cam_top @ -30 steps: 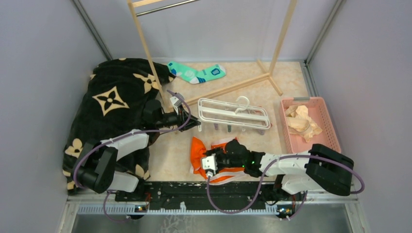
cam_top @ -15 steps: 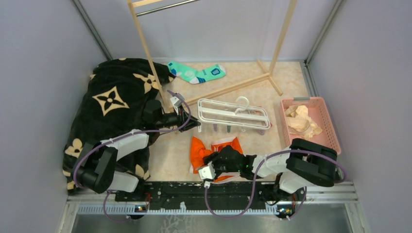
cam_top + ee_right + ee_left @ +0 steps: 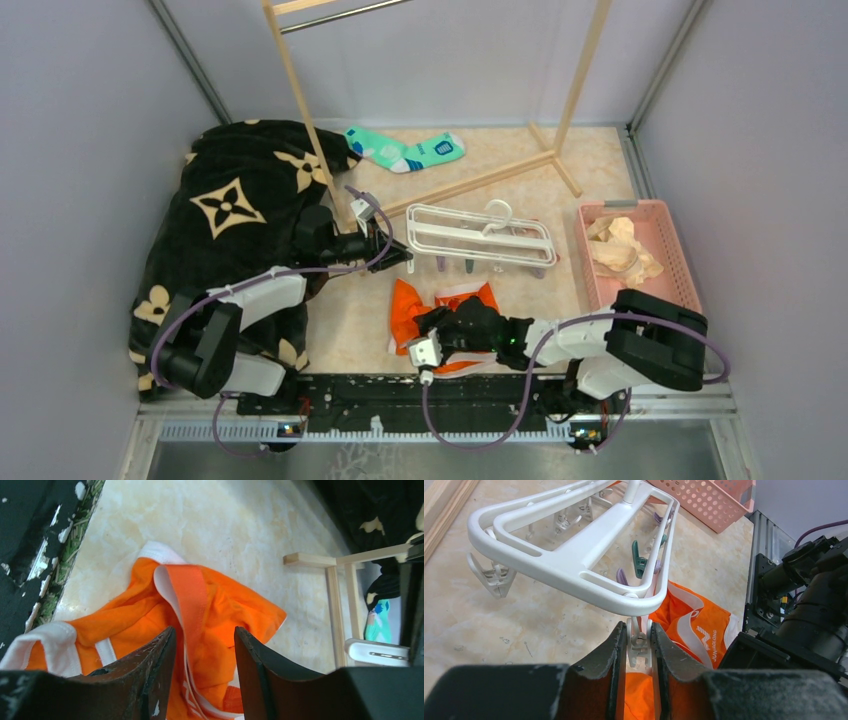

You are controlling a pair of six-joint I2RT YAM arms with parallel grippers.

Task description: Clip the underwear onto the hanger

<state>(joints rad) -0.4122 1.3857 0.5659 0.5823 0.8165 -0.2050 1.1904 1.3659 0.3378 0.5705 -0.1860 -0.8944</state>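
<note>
The orange underwear (image 3: pixel 404 310) lies crumpled on the table near the front edge. It also shows in the right wrist view (image 3: pixel 220 605) and the left wrist view (image 3: pixel 694 620). The white hanger (image 3: pixel 480 235) is held up in the air just behind it, with purple and teal clips hanging under its frame (image 3: pixel 574 565). My left gripper (image 3: pixel 397 251) is shut on a white clip (image 3: pixel 639 647) at the hanger's left end and holds that end up. My right gripper (image 3: pixel 204 630) is open, its fingers astride the orange cloth; in the top view it (image 3: pixel 430 328) sits low over the underwear.
A pink basket (image 3: pixel 668 228) with beige cloth stands at the right. A teal sock (image 3: pixel 405 152) lies at the back. A black patterned blanket (image 3: pixel 240 210) covers the left. The wooden rack's foot (image 3: pixel 470 185) runs behind the hanger.
My right gripper has drawn back a little toward the near edge, uncovering more of the underwear, and its elbow has shifted. The left arm and hanger have not moved.
</note>
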